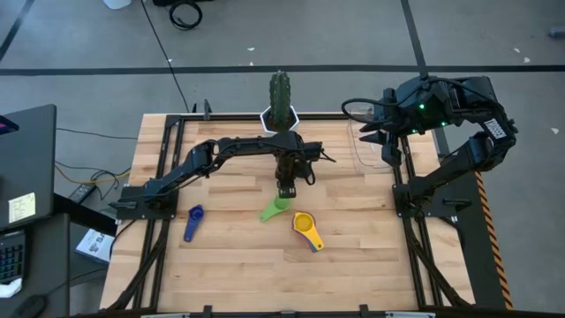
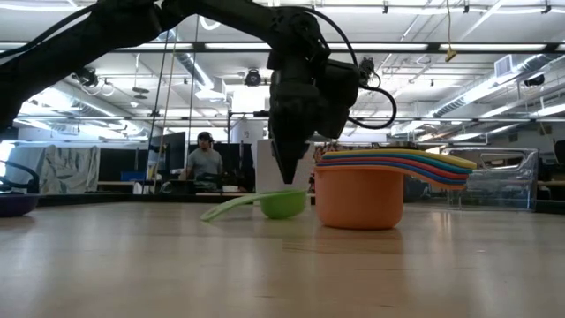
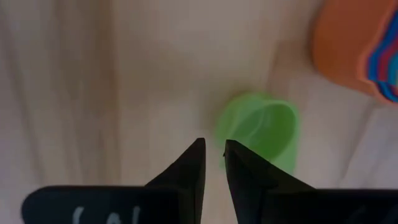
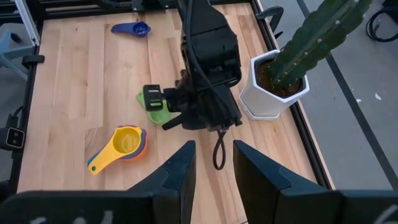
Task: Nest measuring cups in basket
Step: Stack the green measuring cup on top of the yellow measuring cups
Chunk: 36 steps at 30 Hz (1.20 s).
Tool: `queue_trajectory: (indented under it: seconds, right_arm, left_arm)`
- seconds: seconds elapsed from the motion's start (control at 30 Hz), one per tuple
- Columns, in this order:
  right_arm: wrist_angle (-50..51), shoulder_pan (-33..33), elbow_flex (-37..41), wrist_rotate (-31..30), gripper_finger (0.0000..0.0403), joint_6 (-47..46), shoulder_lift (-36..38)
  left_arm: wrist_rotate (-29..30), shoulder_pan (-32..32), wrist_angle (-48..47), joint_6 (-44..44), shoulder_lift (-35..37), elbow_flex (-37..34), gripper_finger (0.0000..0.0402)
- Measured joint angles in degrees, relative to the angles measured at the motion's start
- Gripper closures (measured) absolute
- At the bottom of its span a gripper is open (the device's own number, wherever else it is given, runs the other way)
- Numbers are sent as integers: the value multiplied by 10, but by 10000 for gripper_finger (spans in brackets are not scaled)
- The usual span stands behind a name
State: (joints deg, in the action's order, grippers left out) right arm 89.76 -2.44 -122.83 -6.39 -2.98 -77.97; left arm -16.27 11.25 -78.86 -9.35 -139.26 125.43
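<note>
A green measuring cup lies on the table, its handle toward the near left. It also shows in the low view and the left wrist view. My left gripper points down just above its far rim, fingers part open, touching nothing that shows. A stack of nested cups, yellow on top and orange at the bottom, stands to the cup's right. A blue cup lies at the near left. The clear basket stands at the far right. My right gripper waits open beside it.
A white faceted pot with a green cactus stands at the far edge behind my left arm. The black frame rails run along both sides of the table. Bare wood lies along the near edge.
</note>
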Motion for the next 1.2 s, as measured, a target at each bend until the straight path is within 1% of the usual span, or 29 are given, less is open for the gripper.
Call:
queue_trajectory:
  seconds: [0.27,0.4,0.53,0.67,0.73,0.9,1.2]
  right_arm:
    - [0,0,0,0,292,1,0]
    - [1,0,0,0,292,2,0]
    - [1,0,0,0,292,2,0]
    - [2,0,0,0,292,2,0]
    - [3,0,0,0,292,2,0]
    - [3,0,0,0,292,6,0]
    - [3,0,0,0,292,9,0]
  left_arm:
    - [-6,-7,-7,-29,1,-14,335]
    - [-5,-10,-5,-29,-2,-15,335]
    - [-25,-14,-3,-28,-2,-15,335]
    - [-28,-16,0,-18,-5,-14,335]
    - [-24,-16,2,-16,-7,-15,335]
    - [15,-18,15,-13,-7,-15,335]
    - [0,-19,-7,-3,-7,-15,335]
